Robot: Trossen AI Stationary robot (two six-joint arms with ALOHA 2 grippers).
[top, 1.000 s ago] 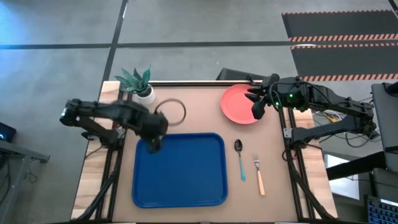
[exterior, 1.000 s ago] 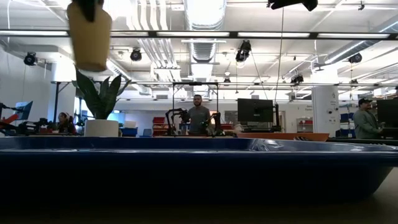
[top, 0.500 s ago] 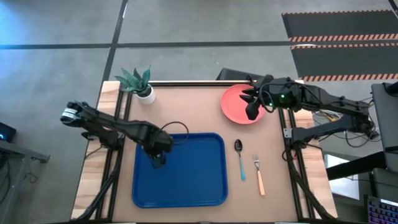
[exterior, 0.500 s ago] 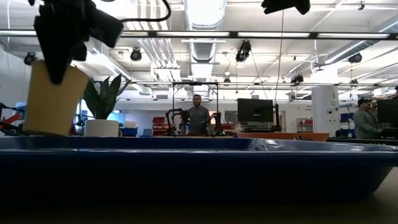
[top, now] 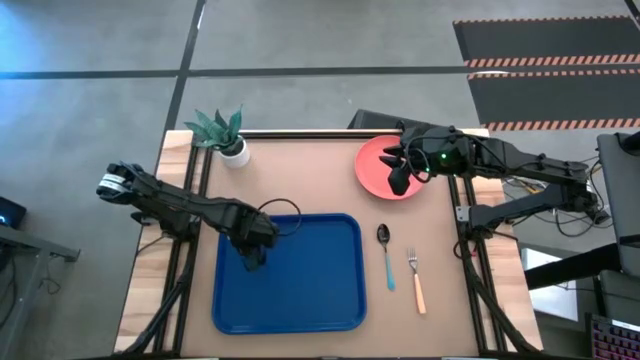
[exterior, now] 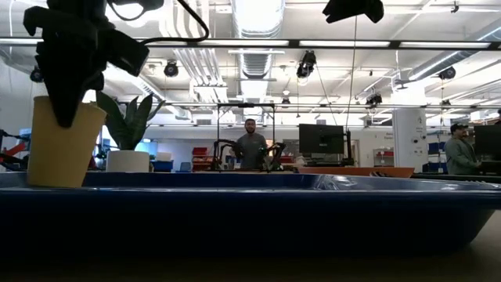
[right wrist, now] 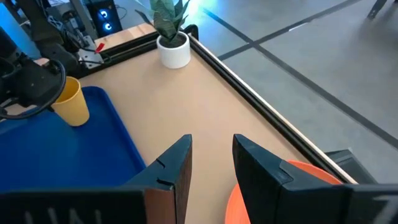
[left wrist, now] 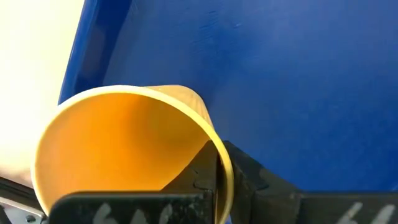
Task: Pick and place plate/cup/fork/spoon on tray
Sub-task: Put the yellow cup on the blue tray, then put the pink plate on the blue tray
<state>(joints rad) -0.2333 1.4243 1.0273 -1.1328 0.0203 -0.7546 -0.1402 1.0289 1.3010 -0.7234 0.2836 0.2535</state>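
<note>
Two dark arms, matte black w/ loose cabling.
Left arm (top: 180, 205) had a whitish patch at its outer joint and a thin black cable looped near the wrist; right arm (top: 500, 160) showed a small green light, black blocky fingers (right wrist: 171, 171).

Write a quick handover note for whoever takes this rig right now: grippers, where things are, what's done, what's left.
Left gripper: shut on the cup's rim, cup at the tray's back-left corner, seemingly set down, not released.
Right gripper: open, empty, over the plate's edge.
Plate, spoon and fork lie on the table right of the tray.
Done: cup brought to the tray.
Left: release cup; move plate, spoon, fork onto the tray.
</note>
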